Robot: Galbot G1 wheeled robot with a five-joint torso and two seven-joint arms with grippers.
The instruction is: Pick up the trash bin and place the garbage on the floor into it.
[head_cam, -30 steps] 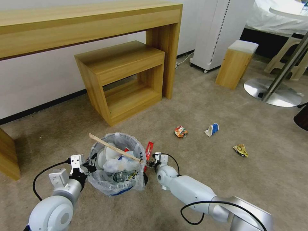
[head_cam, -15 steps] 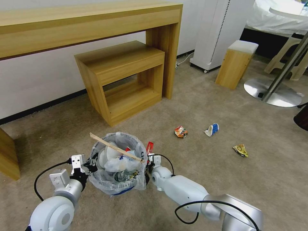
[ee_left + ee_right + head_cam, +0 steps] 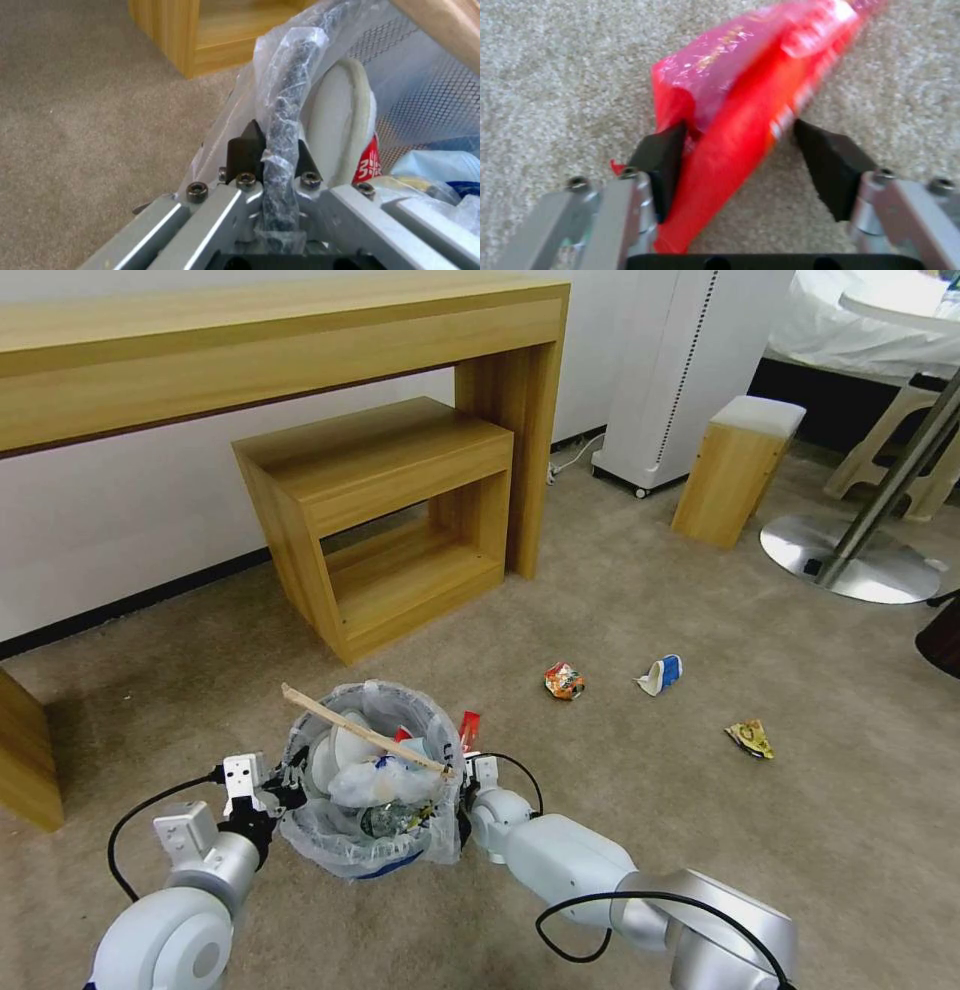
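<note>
While the left gripper (image 3: 272, 165) clamps its jaws on the bagged rim of the bin (image 3: 368, 780), the right gripper (image 3: 740, 165) is closing on a red wrapper (image 3: 740, 112) just beside the bin's far side, above the beige carpet (image 3: 640, 810). In the right wrist view the dark pads stand apart, with the wrapper touching one pad and clear of the other; it is not yet pinched in that blurred view.

The bin sits low before the robot, between the two arms. It is a dark mesh basket lined with a crinkly translucent bag folded over the rim, and the rim looks like the stiff part to hold. The plastic film over it will likely be slippery, so a firm squeeze seems wise. Already loaded with a wooden stick (image 3: 360, 731) lying across the top, a white slipper (image 3: 340, 123) and soft bagged scraps, it probably stays light but may tilt from a one-sided hold.

The wrapper is thin, glossy and limp, likely to slide or flop, and best taken near its middle. Well apart on the short-pile carpet lie an orange packet (image 3: 564, 680), a crushed blue-white cup (image 3: 661, 674) and a yellow packet (image 3: 750, 737), all small, crumpled and light.
</note>
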